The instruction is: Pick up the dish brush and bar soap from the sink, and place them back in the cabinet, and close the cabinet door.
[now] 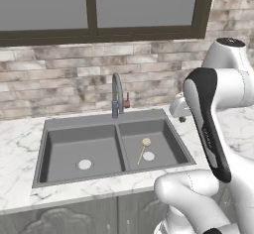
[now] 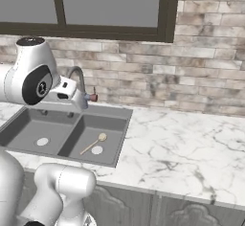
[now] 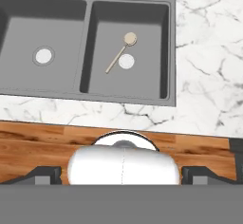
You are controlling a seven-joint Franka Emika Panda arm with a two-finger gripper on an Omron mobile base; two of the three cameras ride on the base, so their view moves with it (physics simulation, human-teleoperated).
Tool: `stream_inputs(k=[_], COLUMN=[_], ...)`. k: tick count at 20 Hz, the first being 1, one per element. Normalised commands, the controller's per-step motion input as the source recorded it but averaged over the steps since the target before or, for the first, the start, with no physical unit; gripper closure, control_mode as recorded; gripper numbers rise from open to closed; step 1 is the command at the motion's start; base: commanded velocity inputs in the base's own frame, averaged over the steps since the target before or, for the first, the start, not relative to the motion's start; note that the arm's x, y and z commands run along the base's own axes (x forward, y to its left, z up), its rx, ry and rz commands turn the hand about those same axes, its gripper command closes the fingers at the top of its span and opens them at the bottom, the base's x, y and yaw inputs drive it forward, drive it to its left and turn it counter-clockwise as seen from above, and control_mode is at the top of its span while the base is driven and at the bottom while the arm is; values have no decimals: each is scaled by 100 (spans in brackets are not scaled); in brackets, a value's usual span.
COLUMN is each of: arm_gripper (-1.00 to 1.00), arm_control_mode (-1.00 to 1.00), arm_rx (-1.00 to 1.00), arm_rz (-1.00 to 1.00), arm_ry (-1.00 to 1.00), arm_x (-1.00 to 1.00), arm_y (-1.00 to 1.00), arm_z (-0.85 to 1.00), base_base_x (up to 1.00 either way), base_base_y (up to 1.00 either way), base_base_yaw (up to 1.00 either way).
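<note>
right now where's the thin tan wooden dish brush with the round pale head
The dish brush lies flat in the right basin of the dark grey sink, its head just behind the round silver drain.

A kitchen: double-basin sink (image 1: 74, 124) with faucet (image 1: 117, 95), marble counter (image 2: 177, 143), brick backsplash (image 1: 59, 79).

The white arm (image 1: 211, 129) rises from its base at the lower right of the left base view, folds at a low white joint, then climbs steeply along a link with a dark stripe. At the top it bends over a rounded, dark-capped elbow (image 2: 29, 72). From there the wrist reaches forward and the hand (image 2: 64, 89) points downward. The gripper (image 3: 123, 174) has its jaws spread wide, its dark fingertips (image 3: 43, 173) set far apart, and nothing is held between them.
</note>
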Motion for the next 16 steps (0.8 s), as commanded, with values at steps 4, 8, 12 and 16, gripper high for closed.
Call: stream_inputs(k=[4,8,12,16], arm_gripper=[-100,-100,-100,-100], arm_control_mode=[-100,-100,-100,-100], arm_rx=[2,0,0,0], arm_rz=[0,-2,-5,-8], arm_ry=[0,1,1,1], arm_x=[40,38,34,39], arm_y=[1,2,0,0], arm_z=[-51,-37,-24,-22], base_base_x=[0,0,0,0], base_base_y=[0,0,0,0], base_base_yaw=[0,0,0,0])
